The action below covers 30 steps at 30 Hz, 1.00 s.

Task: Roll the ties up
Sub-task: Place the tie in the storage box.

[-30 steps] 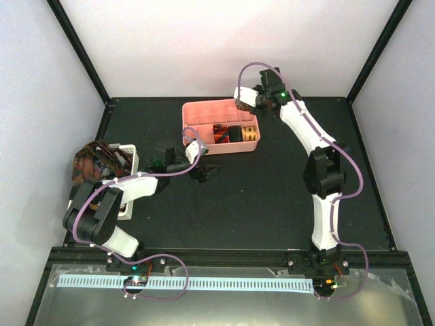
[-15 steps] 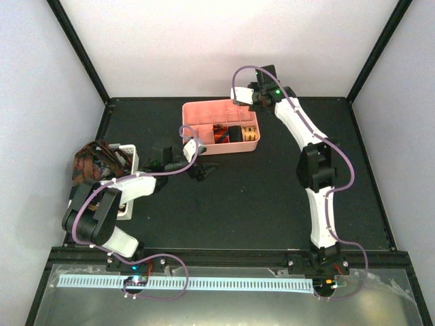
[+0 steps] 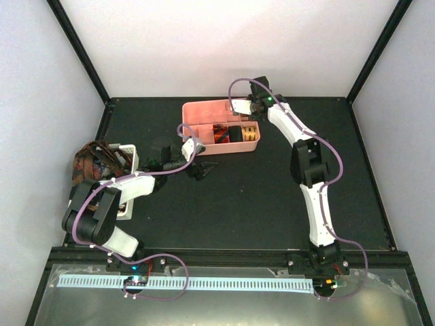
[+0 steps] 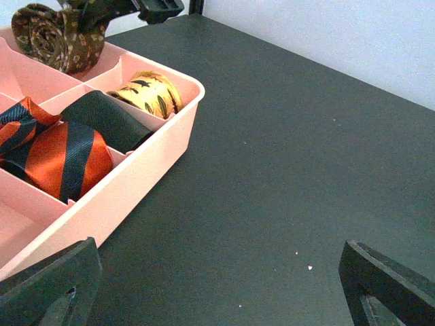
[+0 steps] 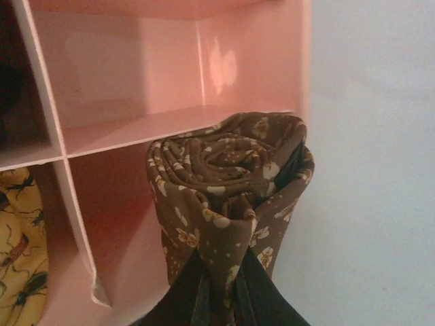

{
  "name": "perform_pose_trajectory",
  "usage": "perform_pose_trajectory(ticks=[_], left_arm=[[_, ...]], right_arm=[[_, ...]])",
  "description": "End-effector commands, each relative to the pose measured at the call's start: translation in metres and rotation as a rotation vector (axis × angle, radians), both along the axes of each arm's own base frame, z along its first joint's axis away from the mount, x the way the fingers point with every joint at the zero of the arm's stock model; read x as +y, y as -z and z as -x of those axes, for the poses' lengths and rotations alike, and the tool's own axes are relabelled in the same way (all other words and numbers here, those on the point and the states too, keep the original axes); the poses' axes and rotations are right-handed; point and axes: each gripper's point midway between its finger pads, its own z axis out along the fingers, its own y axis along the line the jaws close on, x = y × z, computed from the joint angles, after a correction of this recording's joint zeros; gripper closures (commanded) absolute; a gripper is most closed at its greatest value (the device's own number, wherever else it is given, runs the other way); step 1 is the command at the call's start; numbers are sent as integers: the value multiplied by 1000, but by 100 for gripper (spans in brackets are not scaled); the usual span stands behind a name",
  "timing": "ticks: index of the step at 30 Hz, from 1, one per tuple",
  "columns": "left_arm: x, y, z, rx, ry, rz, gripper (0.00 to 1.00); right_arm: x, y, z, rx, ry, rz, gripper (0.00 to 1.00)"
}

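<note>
My right jaws, pinched shut on the rolled brown tie (image 5: 224, 183), hold it just ahead of them, spiral end facing back at the wrist, at the pink tray's (image 5: 136, 68) corner compartment directly beyond, while my left jaws gape empty, well apart.

no readable text, labels or numbers

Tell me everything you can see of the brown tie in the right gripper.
The brown tie is fabric with a small pale flower print, wound into a tight spiral roll. The right gripper is shut on its lower side. It hangs in a corner compartment of the pink tray. Whether it touches the compartment floor is unclear.
</note>
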Motion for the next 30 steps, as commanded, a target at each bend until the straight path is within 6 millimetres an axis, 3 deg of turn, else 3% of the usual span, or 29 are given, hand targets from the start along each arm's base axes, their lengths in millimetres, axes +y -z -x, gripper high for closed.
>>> perform_pose_trajectory(ticks=[1,8,19,22,30], left_arm=[[0,-14,1,-29,21,39,1],[0,-13,1,-19,23,48,1],[4,-10,0,5,16,54,1],[5,-10,-1,6,15,57,1],[4,-11,1,19,29,71,1]], right_arm=[[-7,10,-2,2,12,91,98],[-9,30,-1,43,-8,143,98],[-6,50,-17,32,-35,181,98],[-8,53,-6,75,-50,190,98],[-22,58,45,240,-115,252,98]])
